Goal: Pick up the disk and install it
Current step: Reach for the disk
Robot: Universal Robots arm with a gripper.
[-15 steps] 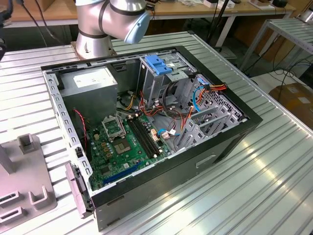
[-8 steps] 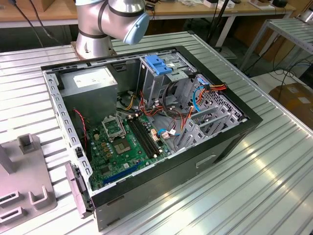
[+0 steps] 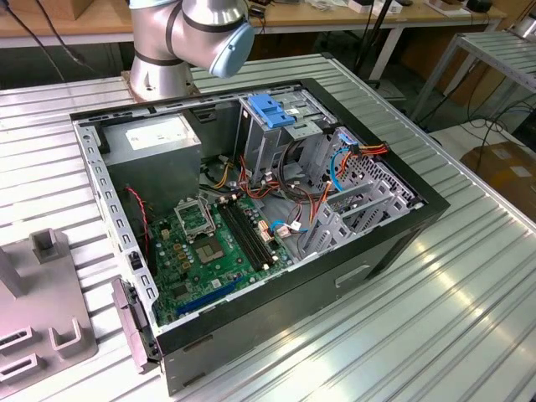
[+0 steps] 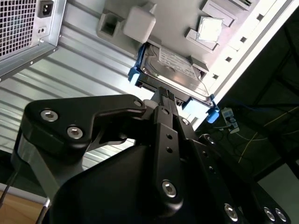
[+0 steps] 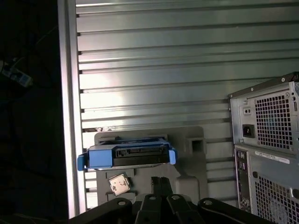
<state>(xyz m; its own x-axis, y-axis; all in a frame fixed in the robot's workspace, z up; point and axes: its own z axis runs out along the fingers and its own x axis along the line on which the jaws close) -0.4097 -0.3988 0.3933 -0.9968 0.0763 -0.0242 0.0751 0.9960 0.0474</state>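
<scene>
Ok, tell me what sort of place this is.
Probably a robotics lab or assembly test bench: a robot arm mounted on a ribbed aluminium table, an opened desktop computer case on it, and wooden workbenches with cables behind.

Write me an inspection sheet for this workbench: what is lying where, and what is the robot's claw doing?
Surface: ribbed aluminium table.
Job's things: disk, blue-railed, lies on a grey fixture tray, not yet picked up; open computer case with its drive cage lies on the table.
Clutter: loose processor chip on the tray beside the disk.
Grippers: gripper shut, empty, apart from the disk.
Cables: red, orange and blue wires inside the case.
Surroundings: robot arm, wooden bench, cardboard box.
</scene>
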